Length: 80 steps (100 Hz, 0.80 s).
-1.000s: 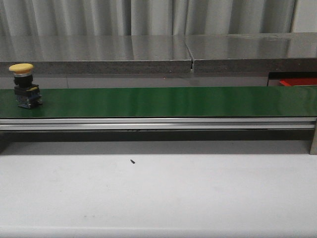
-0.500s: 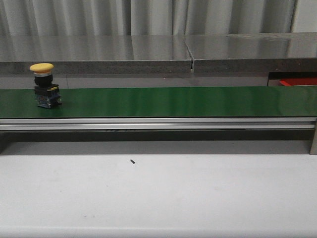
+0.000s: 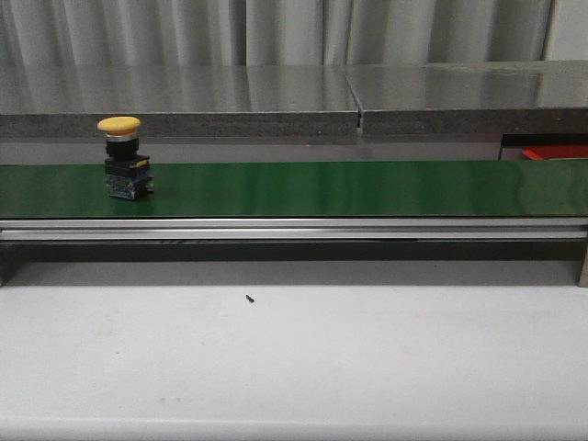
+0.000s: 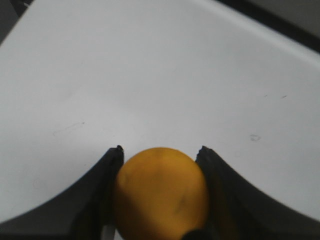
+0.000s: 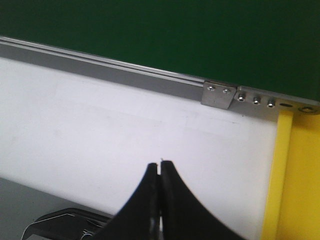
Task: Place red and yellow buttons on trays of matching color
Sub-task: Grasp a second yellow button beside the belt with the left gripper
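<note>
A yellow button (image 3: 119, 123) on a black and blue switch body stands on the green conveyor belt (image 3: 349, 187) at the left in the front view. No gripper shows in that view. In the left wrist view my left gripper (image 4: 160, 154) is shut on another yellow button (image 4: 161, 192), its cap filling the gap between the fingers, above the white table. In the right wrist view my right gripper (image 5: 160, 163) is shut and empty over the white table, near the belt's rail. A yellow tray (image 5: 295, 175) lies beside it. No red button shows.
A red tray's edge (image 3: 553, 152) shows behind the belt at the far right. The belt's metal rail (image 3: 294, 227) runs across the table. A small dark speck (image 3: 249, 298) lies on the white table (image 3: 294, 358). A grey shelf stands behind the belt.
The yellow button on the belt has travelled to the right along it. Nothing else in the front view has moved.
</note>
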Motion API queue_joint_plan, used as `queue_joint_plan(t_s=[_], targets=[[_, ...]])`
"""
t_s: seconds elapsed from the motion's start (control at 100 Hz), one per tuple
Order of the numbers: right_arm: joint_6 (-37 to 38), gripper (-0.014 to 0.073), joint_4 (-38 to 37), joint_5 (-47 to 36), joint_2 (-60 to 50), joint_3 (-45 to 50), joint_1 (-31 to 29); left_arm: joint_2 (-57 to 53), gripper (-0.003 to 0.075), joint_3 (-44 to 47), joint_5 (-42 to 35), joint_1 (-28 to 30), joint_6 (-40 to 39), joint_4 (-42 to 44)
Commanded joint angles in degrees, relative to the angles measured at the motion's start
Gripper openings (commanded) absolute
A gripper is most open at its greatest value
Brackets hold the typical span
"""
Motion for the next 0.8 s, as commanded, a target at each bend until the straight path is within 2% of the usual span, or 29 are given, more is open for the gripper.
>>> queue_joint_plan(t_s=[0.0,0.16,0.34,0.49,0.79], targets=[[-0.4,-0.0068,1.9,-2.1,-1.1,-1.5,0.2,-9.0,-0.0019,-1.9,0.6,-0.7,-0.1,-2.5],[-0.4,-0.0068,1.9,-2.1,-1.1,-1.5,0.2,-16.5,-0.0019,0.1,4.6,-2.9,-0.1,-2.6],[-0.4,-0.0068,1.9,-2.1,-1.1,-1.5,0.2,-25.7,-0.0019,8.4,4.5,-7.1,-0.1,-3.9],[-0.4,-0.0068,1.9,-2.1,-1.1,-1.5,0.2,-30.1,-0.0019,17.2,1.5,-11.5,0.4,-3.9],[-0.4,-0.0068,1.9,-2.1,-1.1,-1.5,0.2,-30.2,-0.0019,29.8,-7.8,-18.5,1.8,-3.8]])
